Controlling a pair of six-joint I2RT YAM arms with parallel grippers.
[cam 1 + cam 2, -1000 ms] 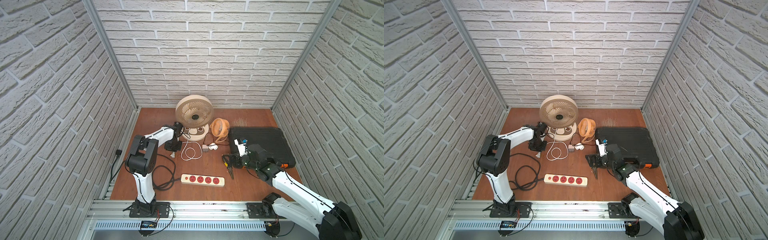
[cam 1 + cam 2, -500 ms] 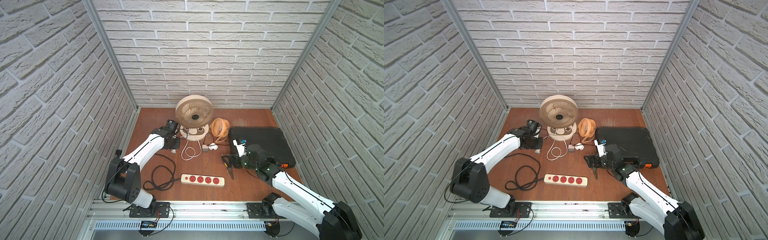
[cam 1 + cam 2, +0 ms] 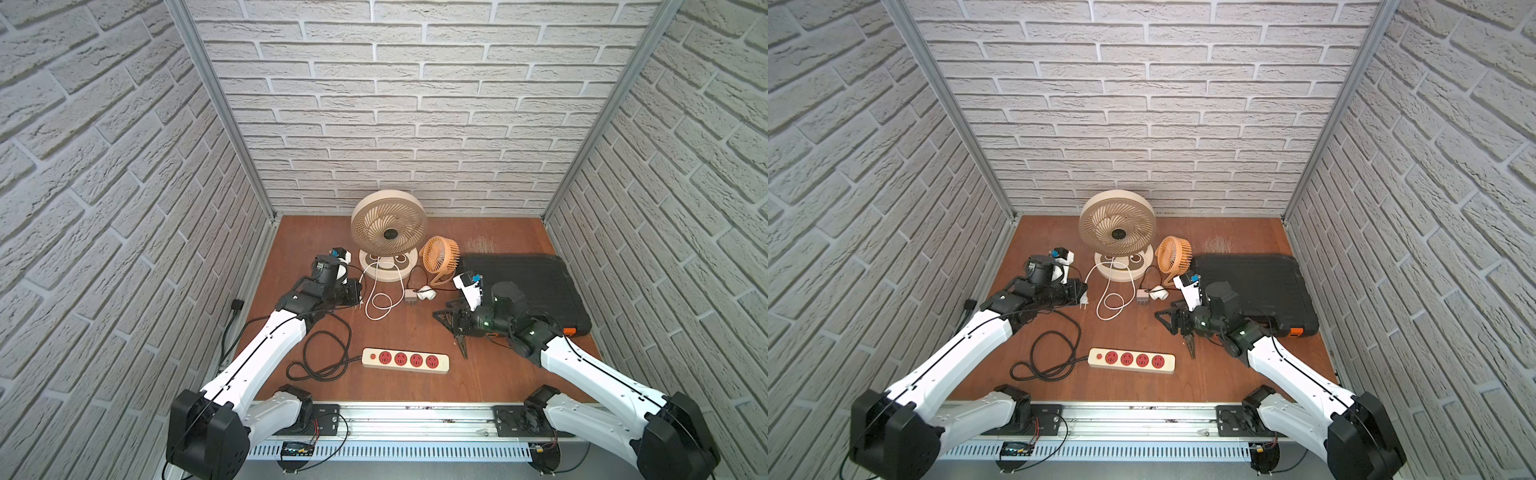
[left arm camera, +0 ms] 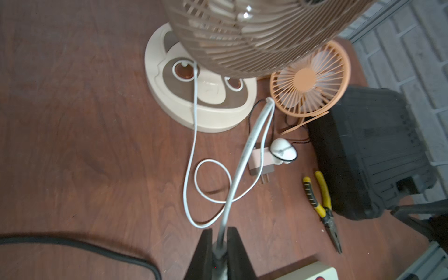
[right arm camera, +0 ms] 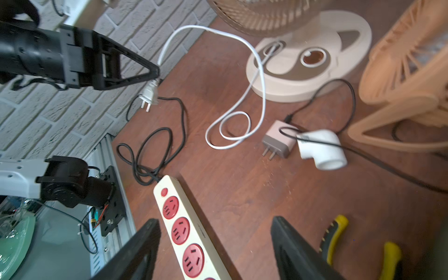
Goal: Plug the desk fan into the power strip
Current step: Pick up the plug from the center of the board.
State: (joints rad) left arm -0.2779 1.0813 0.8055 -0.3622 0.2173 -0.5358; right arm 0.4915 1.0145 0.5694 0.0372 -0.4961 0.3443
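Altogether: cream fan (image 3: 388,222), orange fan (image 3: 439,254) (two); power strip (image 3: 443,363), four sockets (image 3: 400,358).

Top views overlook from front; close wrist views share the desk fan (image 4: 169,106)

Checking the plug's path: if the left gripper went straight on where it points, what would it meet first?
Likely the white cord looped just ahead of the left gripper, then the pink adapter. Height is unclear, so it may pass over both.
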